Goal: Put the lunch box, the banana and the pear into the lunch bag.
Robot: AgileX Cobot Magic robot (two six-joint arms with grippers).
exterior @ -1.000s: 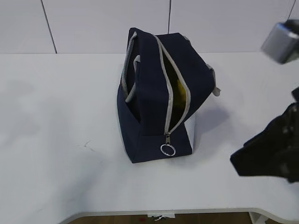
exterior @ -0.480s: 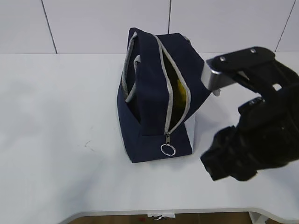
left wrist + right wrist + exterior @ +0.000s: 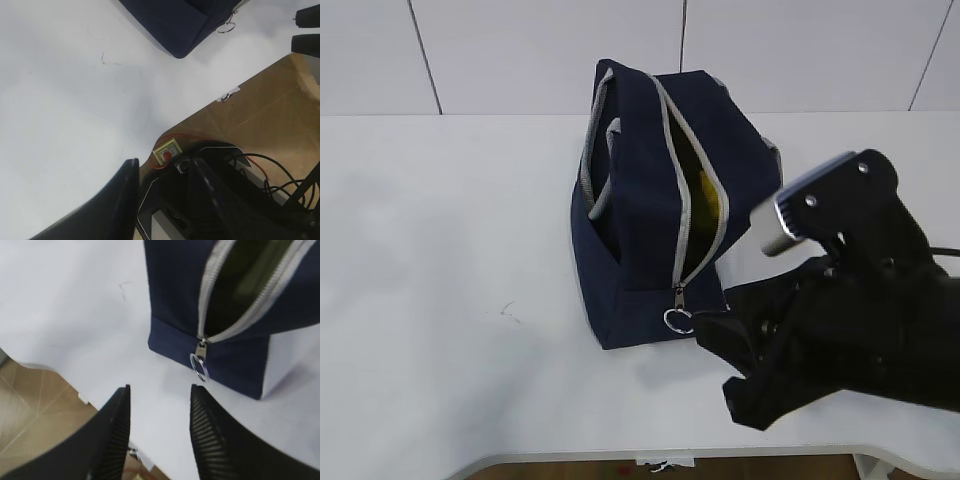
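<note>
**Right gripper approaching the zipper end of the lunch bag**

At centre table stands the lunch bag, upright, its long axis running from 12 to 6 o'clock in the exterior view. One second earlier the right arm occupied only the 3 to 4 o'clock margin of that view; half a second later it had advanced toward the bag's white side panel; now the right gripper sits just beside the bag's near end, close to the ring pull. In the right wrist view the fingers stand apart with nothing between them, the ring hanging just beyond the gap at about 12 o'clock. The bag itself has not shifted.

This approach suggests that loading is finished or nearly so, and that the zipper is the next concern; this is a judgement only.

The bag is navy fabric with a grey zipper open along most of the top. Something yellow shows through the slit; whether it is the banana or the pear cannot be told, and the lunch box is not visible. Grey handles hang at 10 o'clock.

The left gripper idles past the table's edge, fingers apart, empty.
</note>
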